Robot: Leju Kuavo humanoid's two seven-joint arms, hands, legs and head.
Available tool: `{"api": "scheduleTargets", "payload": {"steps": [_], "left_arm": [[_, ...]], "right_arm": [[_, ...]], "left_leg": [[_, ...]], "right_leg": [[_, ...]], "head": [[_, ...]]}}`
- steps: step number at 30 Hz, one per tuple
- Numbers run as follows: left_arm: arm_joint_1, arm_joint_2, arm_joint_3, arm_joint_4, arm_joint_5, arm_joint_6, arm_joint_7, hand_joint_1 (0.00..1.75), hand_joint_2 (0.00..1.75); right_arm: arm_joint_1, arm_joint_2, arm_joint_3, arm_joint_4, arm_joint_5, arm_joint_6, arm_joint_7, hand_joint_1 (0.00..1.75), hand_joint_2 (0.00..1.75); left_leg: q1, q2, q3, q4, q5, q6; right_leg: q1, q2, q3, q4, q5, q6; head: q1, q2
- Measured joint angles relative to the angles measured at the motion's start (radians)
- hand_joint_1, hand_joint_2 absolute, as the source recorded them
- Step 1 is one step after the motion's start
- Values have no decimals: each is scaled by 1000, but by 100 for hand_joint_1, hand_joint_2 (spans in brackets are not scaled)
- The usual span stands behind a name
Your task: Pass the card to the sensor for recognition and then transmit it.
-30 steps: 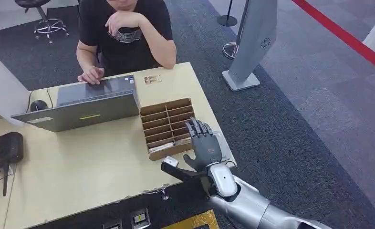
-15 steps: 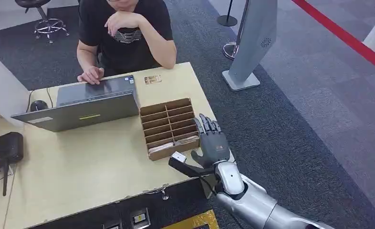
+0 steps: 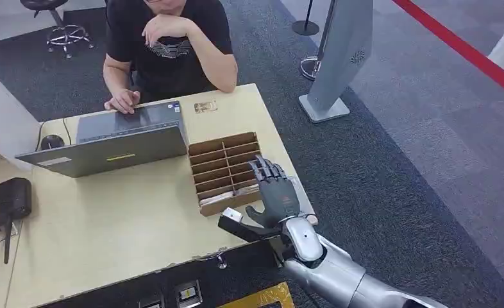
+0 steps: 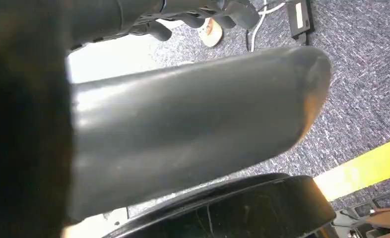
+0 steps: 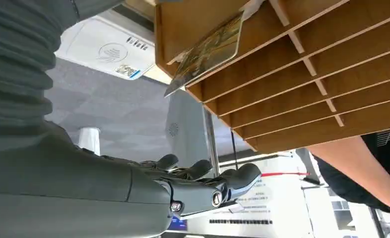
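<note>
A: Right hand (image 3: pixel 274 192) hovers flat beside the wooden rack (image 3: pixel 225 172), fingers spread and straight, nothing held. From the wrist, one card (image 5: pixel 208 49) leans out of an end slot, a corner sticking past the rack's edge.

B: So the step is the pick. How would you go about it?

A: Bring the fingers onto that protruding corner, thumb on one face and a finger on the other, and draw it out along the slot, not sideways. The dividers look thin; a sideways pull may drag the whole rack.

B: And the sensor?

A: A white reader (image 5: pixel 106 52) with a contactless mark shows past the rack in the wrist view, close to it. I can't place it firmly on the desk (image 3: pixel 121 224).

B: Left hand?

A: Its wrist view looks at carpet; I can't tell how its fingers lie.

B: Risks?

A: A shallow pinch could let the card slip. The person (image 3: pixel 166 45) at the laptop (image 3: pixel 108 141) sits well clear.
</note>
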Motion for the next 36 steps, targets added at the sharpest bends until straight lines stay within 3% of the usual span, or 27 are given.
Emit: {"api": "scheduleTargets", "payload": {"steps": [36], "left_arm": [[-1,0,0,0,-17,-4,0,0,0]], "right_arm": [[2,5,9,32,45,10,35,16,175]], "left_leg": [[0,0,0,0,0,0]], "right_leg": [[0,0,0,0,0,0]], "head": [[0,0]]}}
